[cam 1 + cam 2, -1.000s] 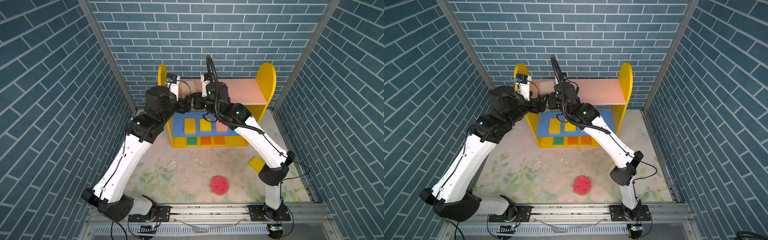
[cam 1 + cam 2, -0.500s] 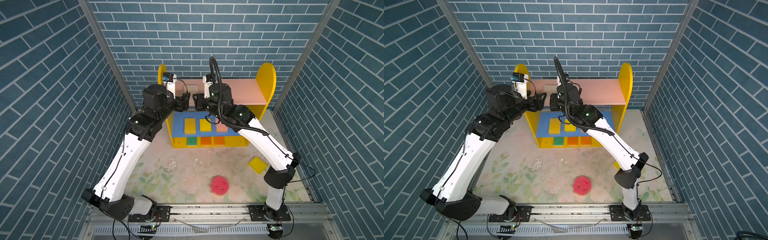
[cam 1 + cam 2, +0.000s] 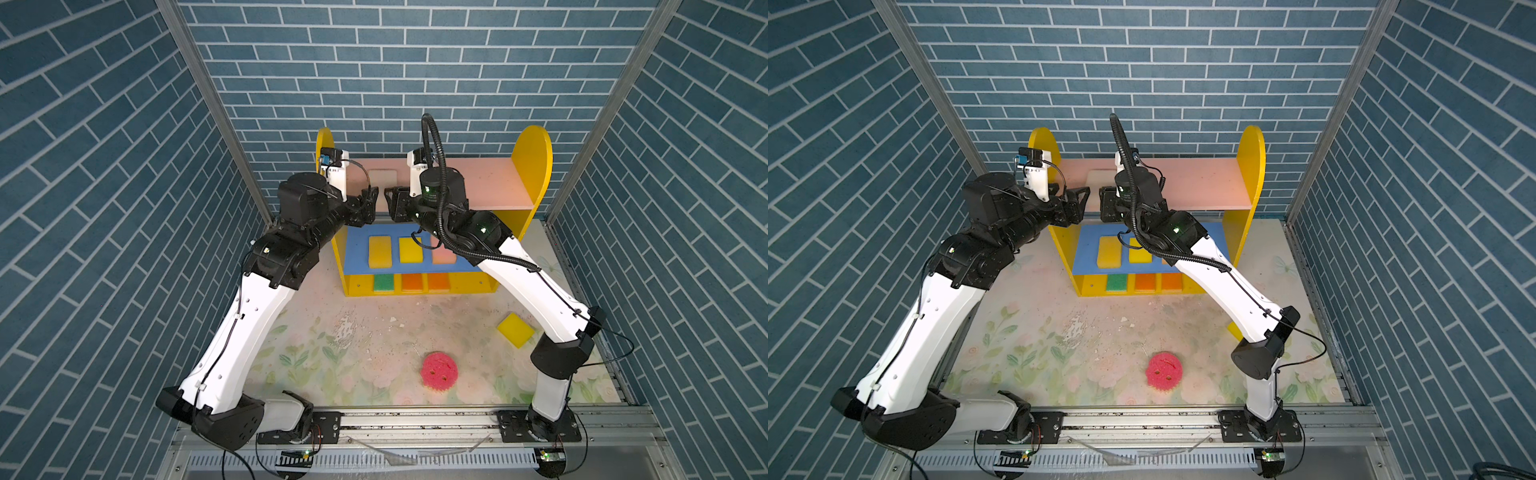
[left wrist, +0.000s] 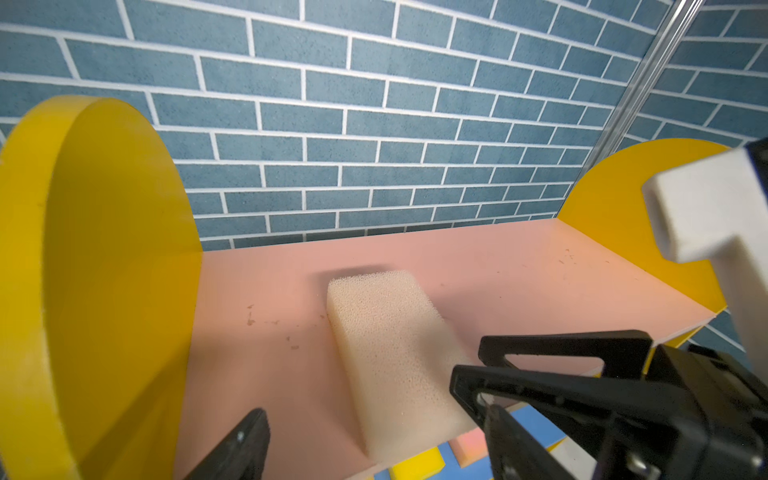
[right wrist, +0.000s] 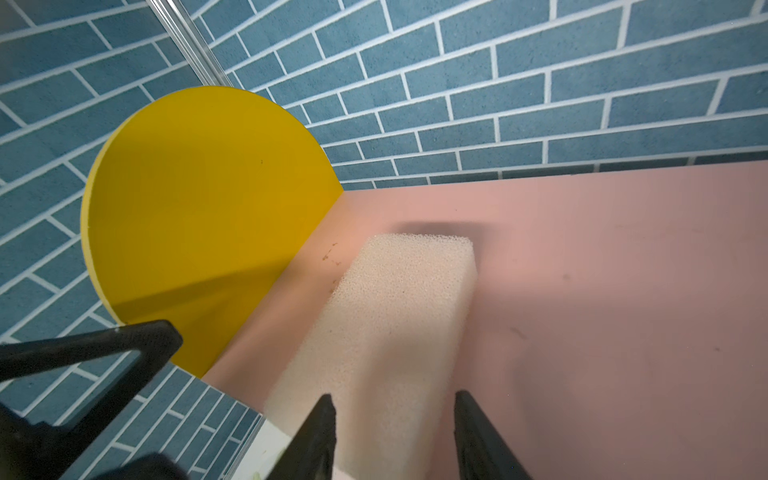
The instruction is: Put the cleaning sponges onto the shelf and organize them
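Found the shelf (image 3: 536,166) against the back wall, with the cream sponge (image 4: 386,345) lying flat on its pink upper board (image 3: 490,183), front end poking past the board's edge. Saw the right gripper (image 5: 394,399) partly spread astride that front end, seemingly gripping nothing, and the left gripper (image 3: 374,203) wide apart and empty just beside it; judged it best to back straight out, level, without dragging the foam. Read no brand, label or writing anywhere.

Right arm (image 3: 532,286) seemingly hides half the pink sponge (image 3: 440,258).
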### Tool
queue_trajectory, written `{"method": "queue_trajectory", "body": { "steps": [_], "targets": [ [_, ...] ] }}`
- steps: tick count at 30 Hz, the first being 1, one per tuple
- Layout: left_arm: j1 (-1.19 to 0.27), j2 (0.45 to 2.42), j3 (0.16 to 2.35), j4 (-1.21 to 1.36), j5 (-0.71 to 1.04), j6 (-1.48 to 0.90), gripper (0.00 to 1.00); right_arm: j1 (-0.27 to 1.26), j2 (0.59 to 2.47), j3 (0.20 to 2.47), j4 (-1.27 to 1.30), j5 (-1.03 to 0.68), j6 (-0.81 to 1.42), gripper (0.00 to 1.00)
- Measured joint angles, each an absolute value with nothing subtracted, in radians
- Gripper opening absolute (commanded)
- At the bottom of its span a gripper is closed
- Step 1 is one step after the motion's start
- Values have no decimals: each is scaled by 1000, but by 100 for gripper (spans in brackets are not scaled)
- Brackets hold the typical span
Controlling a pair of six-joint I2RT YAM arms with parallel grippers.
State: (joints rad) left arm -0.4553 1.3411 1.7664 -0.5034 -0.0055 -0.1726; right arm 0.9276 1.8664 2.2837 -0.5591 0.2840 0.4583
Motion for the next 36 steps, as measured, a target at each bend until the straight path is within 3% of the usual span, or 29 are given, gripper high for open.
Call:
{"method": "queue_trajectory", "body": {
  "steps": [24, 36],
  "targets": [
    [-447, 1356, 1735, -492, 54, -249, 82, 900, 1869, 2304, -621, 173, 468, 46],
    [-444, 1391, 1730, -453, 103, -298, 82, 862, 1910, 2329, -613, 112, 507, 10]
  ]
}}
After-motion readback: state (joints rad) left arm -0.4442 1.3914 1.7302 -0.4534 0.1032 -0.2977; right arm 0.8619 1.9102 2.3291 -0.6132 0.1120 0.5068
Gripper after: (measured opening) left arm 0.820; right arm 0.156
